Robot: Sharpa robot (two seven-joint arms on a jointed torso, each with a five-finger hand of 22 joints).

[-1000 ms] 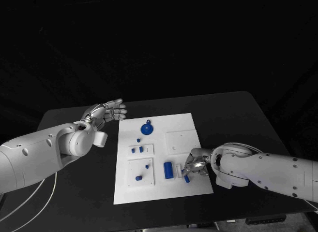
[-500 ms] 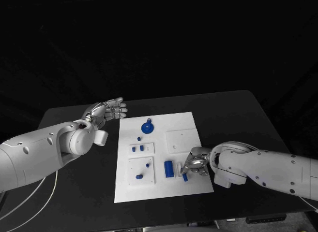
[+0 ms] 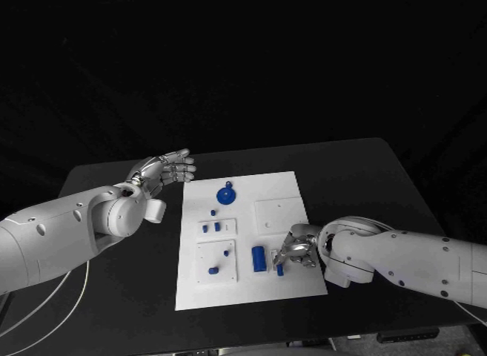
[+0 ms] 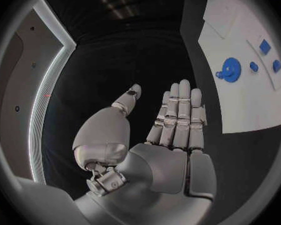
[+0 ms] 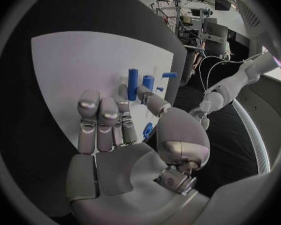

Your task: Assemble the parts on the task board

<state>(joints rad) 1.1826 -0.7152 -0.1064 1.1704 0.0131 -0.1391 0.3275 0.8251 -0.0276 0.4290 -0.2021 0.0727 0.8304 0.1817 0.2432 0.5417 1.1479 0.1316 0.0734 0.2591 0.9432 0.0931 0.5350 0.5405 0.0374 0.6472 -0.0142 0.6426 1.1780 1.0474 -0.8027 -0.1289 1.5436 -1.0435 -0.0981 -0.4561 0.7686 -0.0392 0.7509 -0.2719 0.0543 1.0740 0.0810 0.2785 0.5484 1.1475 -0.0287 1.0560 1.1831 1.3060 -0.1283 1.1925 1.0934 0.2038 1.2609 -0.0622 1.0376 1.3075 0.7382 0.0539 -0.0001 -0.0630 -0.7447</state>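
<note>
Right silver hand [image 3: 296, 250] lower right of centre, down on the white rectangular task board [image 3: 281, 185]; shifted slightly left over the last second. Small blue peg [image 3: 279, 270] sits at its fingertips; pinched or merely touched — cannot tell. Blue cylinder part [image 3: 258, 257] lies just left, unmoved. Round blue disc part [image 3: 225, 196] at board's upper middle. Left silver hand [image 3: 166, 170] upper left, off the board, fingers straight and together, holding nothing, unchanged. Likely seating the peg next.

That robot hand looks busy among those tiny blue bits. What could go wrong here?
The right robot hand works low over the white task board, close beside a blue cylinder and a smaller blue piece. It might knock either aside, or nudge the board itself. The left robot hand hovers open, steadying nothing.
</note>
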